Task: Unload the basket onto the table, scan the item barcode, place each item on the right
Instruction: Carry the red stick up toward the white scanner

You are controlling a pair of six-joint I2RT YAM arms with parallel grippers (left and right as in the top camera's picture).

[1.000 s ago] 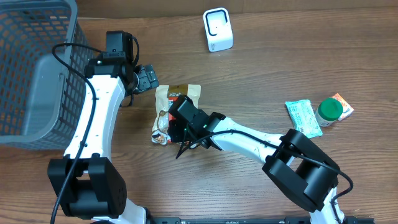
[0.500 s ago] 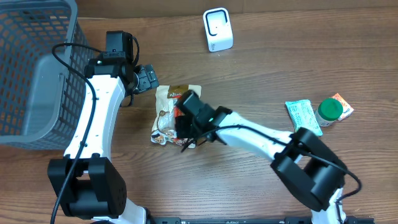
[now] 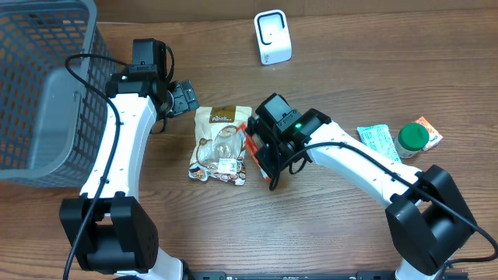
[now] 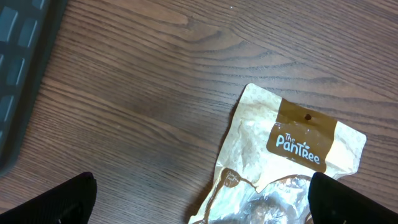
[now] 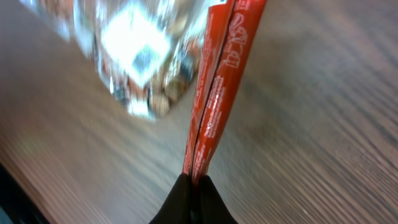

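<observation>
The right fingers [image 5: 180, 202] pinch tightly a thin red packet [image 5: 214, 106]; the left fingers [image 4: 59, 199] are wide open, empty. The grasp seems done; next its barcode must face the white scanner [image 3: 272, 37].

A brown wood-grain table [image 3: 389, 70] fills the overhead view from edge to edge. Its laminate surface shows fine, dark streaks of grain running from the left edge toward the right edge. The light is even and soft, with faint, short shadows and no hard glare. Along the near edge a narrow black strip [image 3: 311, 275] borders the wood; what it is cannot be told. The left wrist view shows the same table [image 4: 124, 93] close up, with wavy grain lines. In the right wrist view it [image 5: 323, 93] is blurred.
</observation>
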